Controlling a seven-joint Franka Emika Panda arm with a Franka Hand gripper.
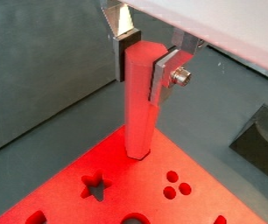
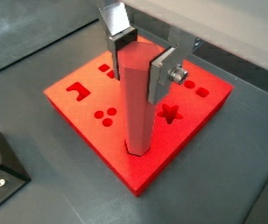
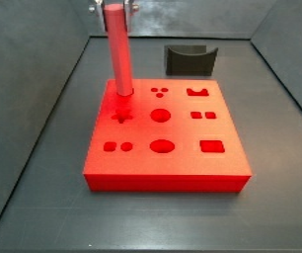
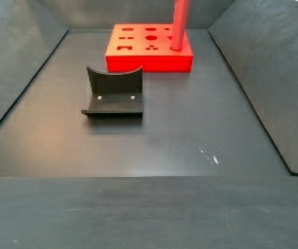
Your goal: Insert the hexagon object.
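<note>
Hand [image 1: 144,54] is gripping the hexagon object [image 1: 140,105] near its top end, silver fingers [image 1: 164,74] closed onto opposite flats, w/ dark pads pressing in. Rod is standing upright, lower tip resting at or in a hole near one corner of the red block [image 2: 89,109]; how deep it sits, can't tell from either wrist view. In a side view the rod [image 3: 116,54] is rising from the block's far-left area, beside a star-shaped hole.

Handling (judgement): rod is looking rigid, smooth, prob. light plastic; flat faces are giving pads good purchase, so slip seems unlikely. High grip on a long slim piece is leaving a long lever below, so any tilt could jam the tip at the hole edge. Keeping the grip on the flats, not the edges, seems right.

Fixture [image 4: 113,93] is sitting on the dark surface [image 4: 178,146], well apart from the block.

Labels/writing: none readable on rod, block or fixture.
</note>
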